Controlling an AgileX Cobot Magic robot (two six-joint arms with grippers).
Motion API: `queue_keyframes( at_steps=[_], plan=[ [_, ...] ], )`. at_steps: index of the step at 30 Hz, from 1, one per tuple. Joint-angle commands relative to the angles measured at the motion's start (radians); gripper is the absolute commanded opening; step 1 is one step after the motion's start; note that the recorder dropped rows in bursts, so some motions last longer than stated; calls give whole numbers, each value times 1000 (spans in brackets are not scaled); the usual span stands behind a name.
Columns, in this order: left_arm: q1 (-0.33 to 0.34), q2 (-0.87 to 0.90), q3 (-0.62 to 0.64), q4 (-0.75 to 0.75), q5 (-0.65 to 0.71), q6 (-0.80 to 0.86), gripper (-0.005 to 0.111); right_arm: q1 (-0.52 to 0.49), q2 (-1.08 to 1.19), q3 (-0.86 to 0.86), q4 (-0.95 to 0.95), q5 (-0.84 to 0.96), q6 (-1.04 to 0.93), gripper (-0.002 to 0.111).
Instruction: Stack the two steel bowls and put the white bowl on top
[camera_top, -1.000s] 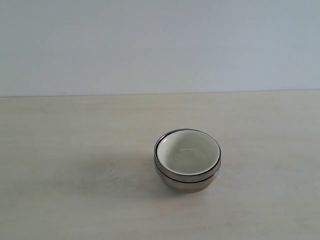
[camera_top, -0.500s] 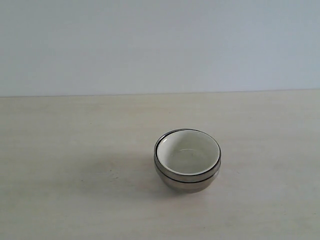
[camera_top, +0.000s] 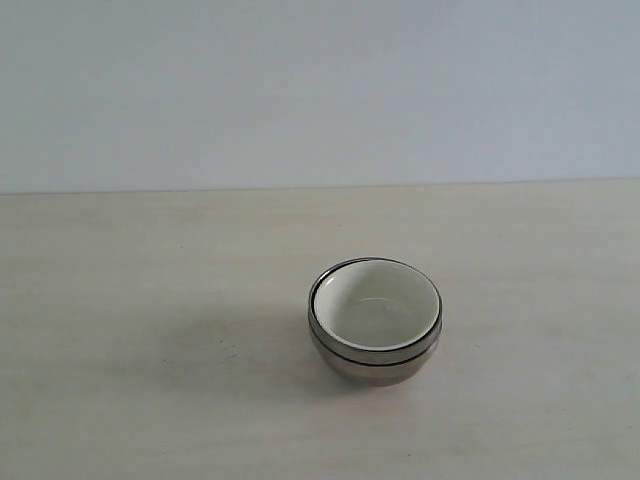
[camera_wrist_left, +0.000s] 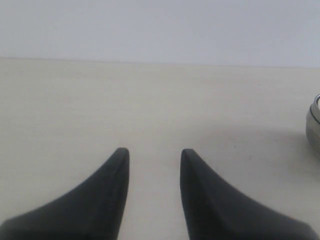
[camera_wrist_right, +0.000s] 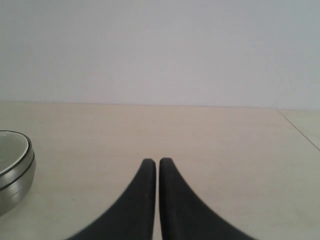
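Finding: white bowl (camera_top: 375, 300) sits nested in the two steel bowls (camera_top: 372, 362); left end effector (camera_wrist_left: 152, 155) spread, right end effector (camera_wrist_right: 157, 164) pressed together, both empty, apart from those bowls

Off-white white bowl (camera_top: 375, 300), mirror-silver dark-rimmed steel bowls (camera_top: 371, 368), pale beige faintly grained table (camera_top: 150, 400), plain light grey wall (camera_top: 300, 90).

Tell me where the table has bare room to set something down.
Tabletop is bare left and right of the bowl stack, behind it up to the wall, and, narrower, in front. Only the stack, white bowl nested in the steel bowls, takes space.
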Motion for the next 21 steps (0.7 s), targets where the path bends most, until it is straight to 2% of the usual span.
queue_keyframes(
  at_steps=[1,4,21],
  plan=[
    [3,-3,4,-1,-7,3,32,0,-6,0,-7,70,-2,0],
    [3,-3,4,-1,-7,3,32,0,-6,0,-7,179,-2,0],
    [3,-3,4,-1,-7,3,32,0,-6,0,-7,181,-2,0]
  ],
)
